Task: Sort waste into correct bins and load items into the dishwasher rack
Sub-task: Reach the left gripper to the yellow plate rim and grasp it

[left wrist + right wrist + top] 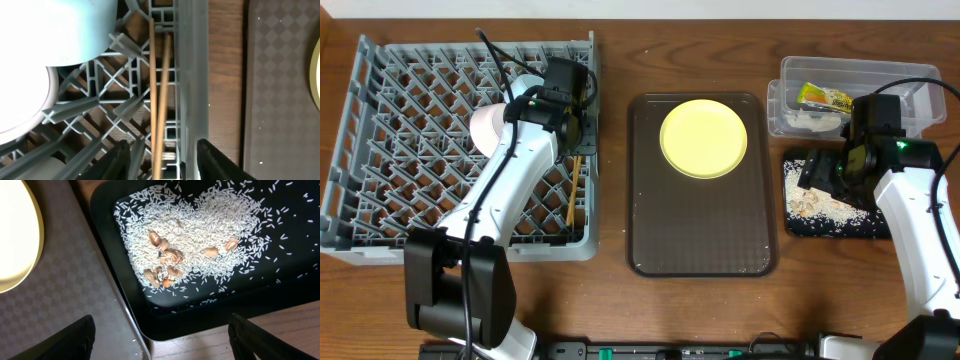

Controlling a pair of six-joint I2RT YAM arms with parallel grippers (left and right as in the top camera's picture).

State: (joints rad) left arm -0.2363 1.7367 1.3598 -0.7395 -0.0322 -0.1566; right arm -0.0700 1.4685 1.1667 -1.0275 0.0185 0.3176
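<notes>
You have one rack (360, 150) on the table, with two chopsticks (159, 100) in it. The left wrist view also gives you one light blue bowl (75, 30) and one white bowl (20, 110) there. A third pale shape at the lower edge is too cut off to count.

One plate (704, 138) sits on one brown tray (700, 240).

You have two bins: one clear tub (860, 65) and one black tray (210, 315). The tub holds one wrapper (825, 97).

The rice (200, 225) is far too many grains to count, and you can pick out about eight brown bits (172, 256) among it.

Two arms are in view, the left arm (515, 170) and the right arm (920, 220).
</notes>
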